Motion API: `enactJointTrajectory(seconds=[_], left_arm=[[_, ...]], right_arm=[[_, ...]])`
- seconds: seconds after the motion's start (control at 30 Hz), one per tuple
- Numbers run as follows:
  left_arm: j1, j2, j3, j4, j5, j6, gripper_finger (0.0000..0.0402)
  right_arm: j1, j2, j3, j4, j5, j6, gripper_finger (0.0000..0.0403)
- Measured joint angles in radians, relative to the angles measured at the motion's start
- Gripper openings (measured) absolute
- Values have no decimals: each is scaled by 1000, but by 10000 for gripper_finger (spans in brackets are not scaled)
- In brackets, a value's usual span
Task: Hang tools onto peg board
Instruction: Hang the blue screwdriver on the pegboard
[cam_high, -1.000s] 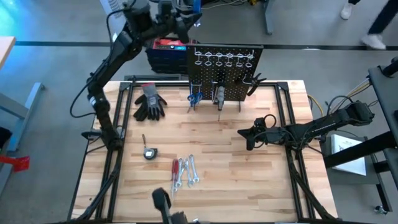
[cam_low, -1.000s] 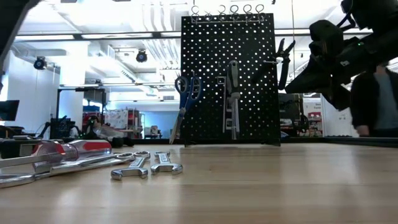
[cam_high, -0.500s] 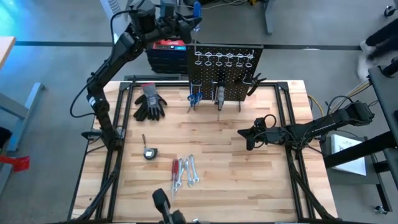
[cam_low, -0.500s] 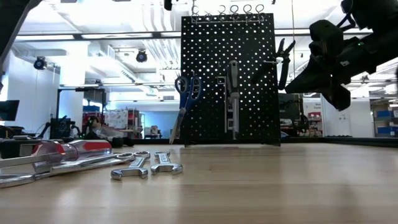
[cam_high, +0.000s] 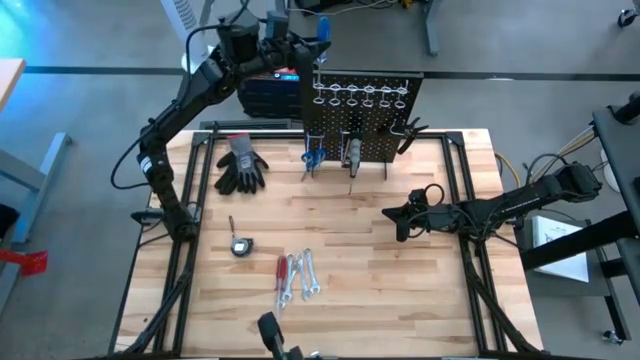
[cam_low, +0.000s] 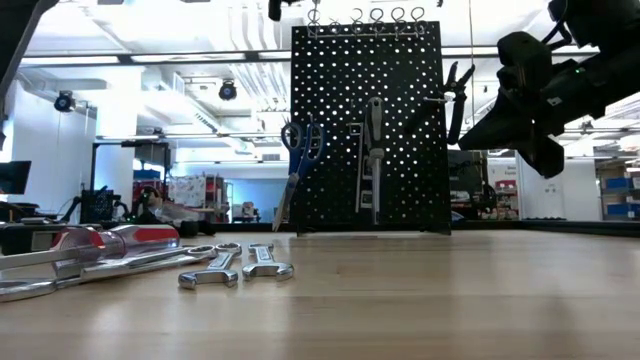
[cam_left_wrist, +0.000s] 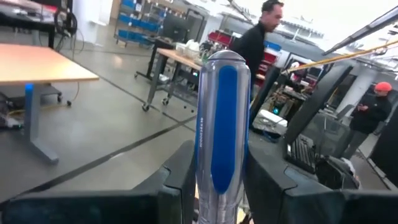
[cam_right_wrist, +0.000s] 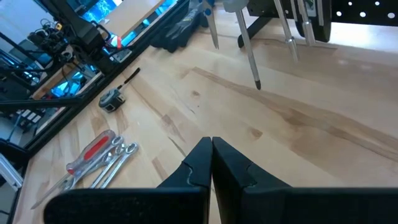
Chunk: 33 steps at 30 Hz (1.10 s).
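Left pincer (cam_high: 312, 38) grips blue-handled clear screwdriver (cam_left_wrist: 221, 118) upright above black perforated peg board (cam_high: 362, 105), lining shaft for ring hook; right pincer (cam_high: 392, 221) closed, empty, over desk (cam_high: 350, 250).

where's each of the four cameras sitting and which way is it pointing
High view: overhead, straight down on the table; both arms show.
Low view: table-top height, level toward the peg board; right arm upper right.
Left wrist view: raised, facing the room; left gripper grips the blue-handled screwdriver.
Right wrist view: low over the table, shut right gripper at bottom.
Shared: high and low views both show the wrenches.
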Motion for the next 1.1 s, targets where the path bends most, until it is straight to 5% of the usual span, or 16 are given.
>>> enactJointTrajectory(seconds=[0.57,1.1], left_arm=[[-29,-250,-519,368,-35,-99,90],[-79,-253,-564,362,-38,-92,90]], right_arm=[[0,0,0,0,0,4,2],[0,0,0,29,1,32,2]])
